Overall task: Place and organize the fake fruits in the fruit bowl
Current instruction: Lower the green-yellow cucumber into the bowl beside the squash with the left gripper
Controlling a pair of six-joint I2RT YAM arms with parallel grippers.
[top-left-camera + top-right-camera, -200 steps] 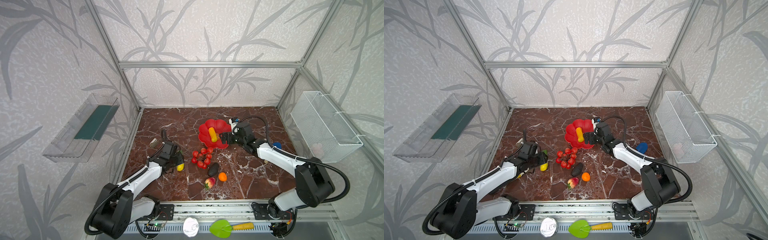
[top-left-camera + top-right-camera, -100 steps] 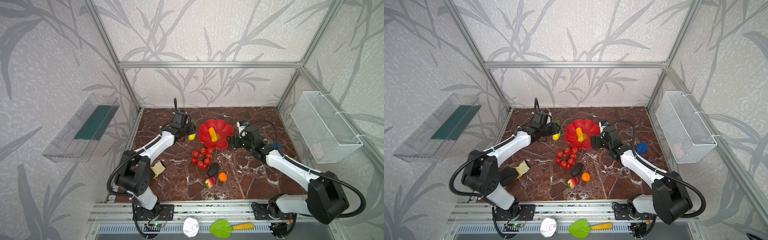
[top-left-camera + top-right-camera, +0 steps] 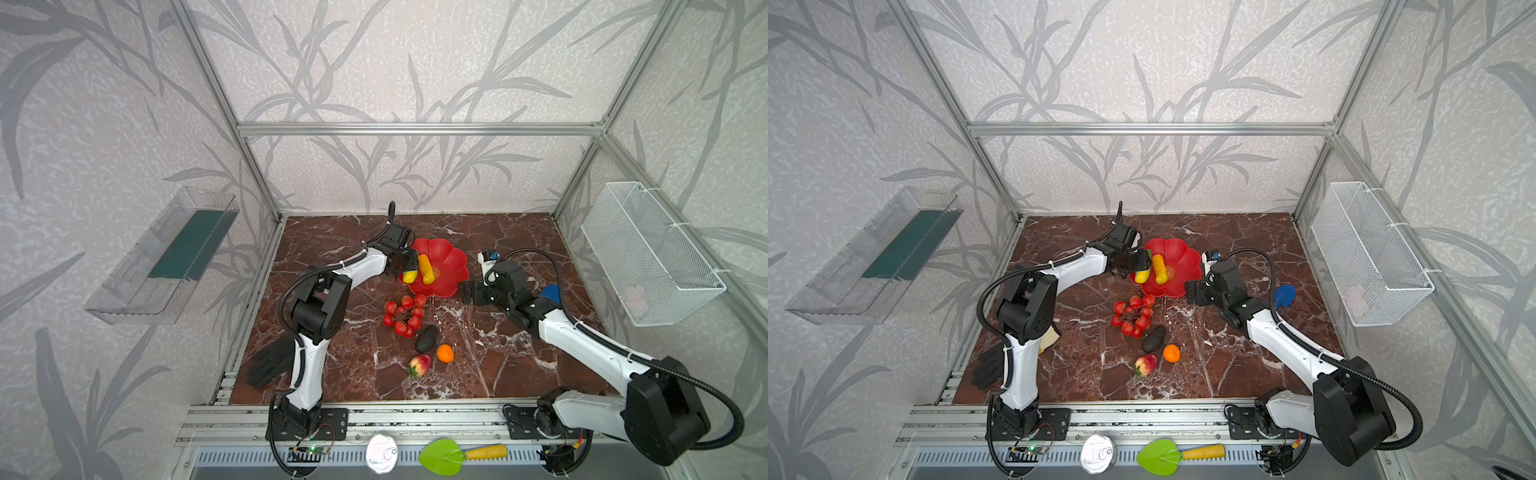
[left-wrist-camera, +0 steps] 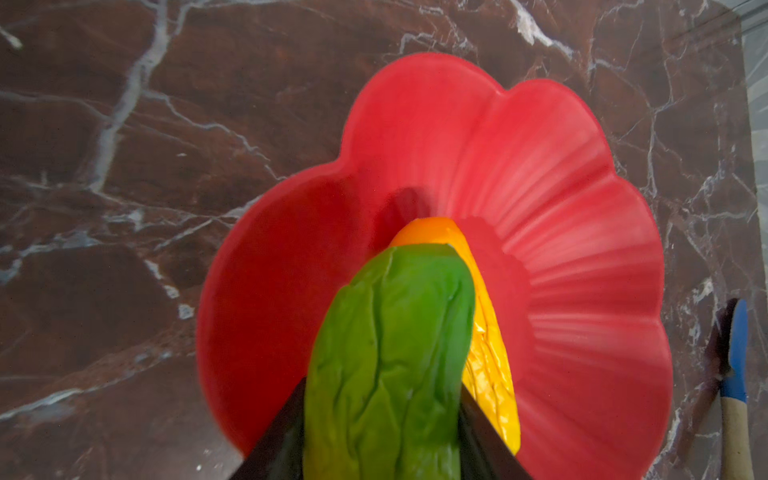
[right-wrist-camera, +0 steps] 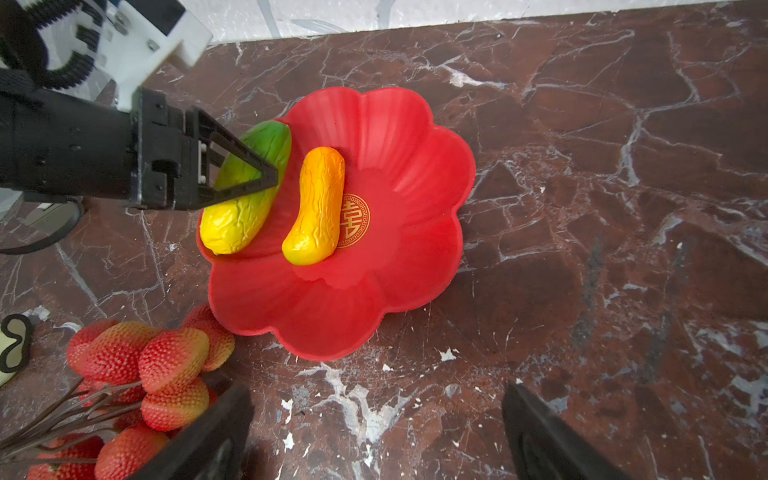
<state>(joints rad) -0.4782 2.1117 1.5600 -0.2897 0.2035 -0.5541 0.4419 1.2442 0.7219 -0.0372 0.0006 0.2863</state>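
Right wrist view: your left gripper [image 5: 266,172] clasps the green fruit [image 5: 241,216] mid-body, laid on the bowl [image 5: 332,324] rim beside the orange fruit [image 5: 318,203]. It looks light, hollow and slick, so hold its wrinkled middle gently. Your right gripper [image 5: 374,432] gapes empty.

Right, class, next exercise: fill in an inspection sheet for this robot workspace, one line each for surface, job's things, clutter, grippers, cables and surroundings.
Surface: brown marble tabletop, white-veined.
Job's things: yellow-orange oblong lies in the fruit bowl; green-yellow oblong at its rim; red ball cluster, avocado, orange and strawberry-like fruit on the table.
Clutter: black glove and blue scoop on the table; green leaf scoop on the front rail.
Grippers: left gripper closed on the green-yellow oblong; right gripper open, empty, beside the bowl.
Cables: black cable loops along each arm.
Surroundings: clear tray on the left wall, wire basket on the right wall.
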